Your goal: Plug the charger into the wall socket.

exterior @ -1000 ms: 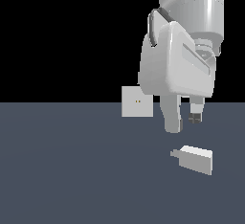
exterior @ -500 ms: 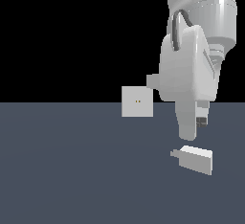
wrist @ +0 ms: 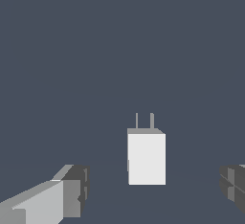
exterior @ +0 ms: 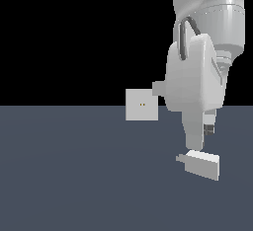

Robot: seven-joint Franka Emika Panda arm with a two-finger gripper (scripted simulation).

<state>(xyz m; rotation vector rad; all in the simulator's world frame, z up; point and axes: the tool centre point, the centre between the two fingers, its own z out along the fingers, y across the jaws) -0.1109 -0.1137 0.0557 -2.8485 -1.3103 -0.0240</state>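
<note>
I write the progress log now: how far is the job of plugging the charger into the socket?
Early stage. The open gripper hangs just above the charger, which lies on the floor, not yet gripped. Left: grasp it, carry it to the socket, and push the prongs in.

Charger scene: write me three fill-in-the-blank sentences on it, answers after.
1. The charger lies on the ____.
2. The end effector is ____, a finger either side of the charger.
3. The socket shows ____ small holes.

Answers: floor; open; two
</note>
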